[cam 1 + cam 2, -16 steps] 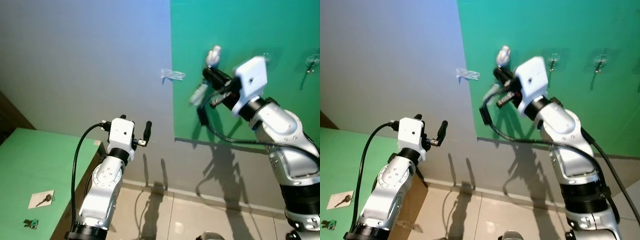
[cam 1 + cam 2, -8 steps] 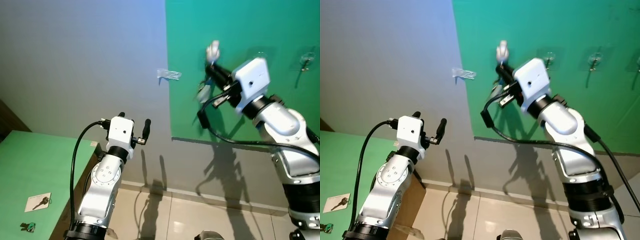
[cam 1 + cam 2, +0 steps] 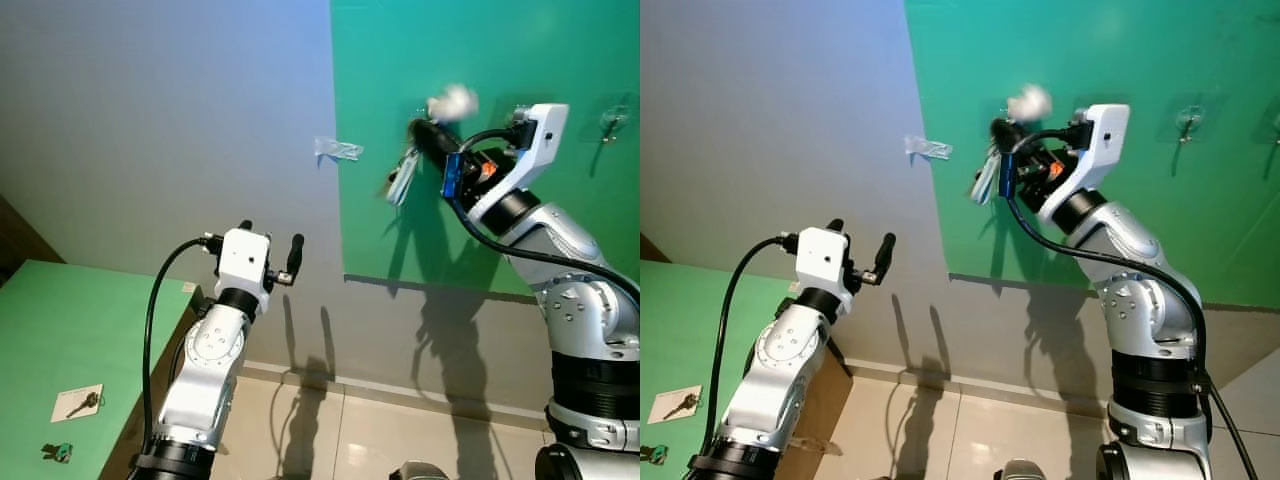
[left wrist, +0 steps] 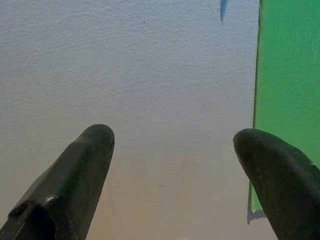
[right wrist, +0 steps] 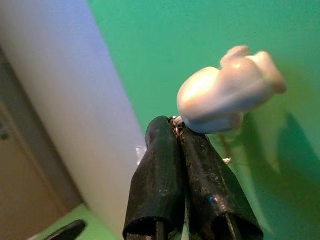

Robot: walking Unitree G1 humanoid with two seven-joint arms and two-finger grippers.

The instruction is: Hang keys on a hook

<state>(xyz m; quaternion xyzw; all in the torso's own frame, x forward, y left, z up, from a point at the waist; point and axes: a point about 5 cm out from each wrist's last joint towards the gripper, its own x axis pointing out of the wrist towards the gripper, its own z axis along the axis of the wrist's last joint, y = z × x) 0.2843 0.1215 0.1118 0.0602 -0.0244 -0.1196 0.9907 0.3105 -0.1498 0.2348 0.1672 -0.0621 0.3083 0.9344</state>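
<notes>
Since the earlier frames the right arm has rolled its wrist: the white camera housing, which faced the head camera before, now sits turned to the right side, and the white keychain charm (image 3: 452, 101) has shifted from just above the fingers to up and to the right of them. Left arm and wall are unchanged.

Right gripper (image 5: 176, 131) is raised against the green wall panel (image 3: 560, 40), fingertips pointing toward the robot's left. Its jaws are pressed together, with no gap visible between the two black fingers (image 5: 160, 165). They are clamped on the keys (image 3: 403, 176) at the ring: in the right wrist view a thin metal ring shows at the fingertips, and the white charm stands touching them just beyond. In the head views the keys hang below the fingertips, blurred, against the green panel.

A clear hook (image 3: 612, 118) is fixed to the panel well to the right of the gripper; the keys are not on it. A piece of clear tape (image 3: 338, 149) sits on the grey wall (image 3: 150, 100) just beside the panel's edge.

Left gripper (image 3: 270, 240) is held up in front of the grey wall, jaws wide apart, holding nothing.

On the green surface (image 3: 60, 330) at lower left lie a card with a key (image 3: 78, 403) and a second small key (image 3: 58, 452) near it.
</notes>
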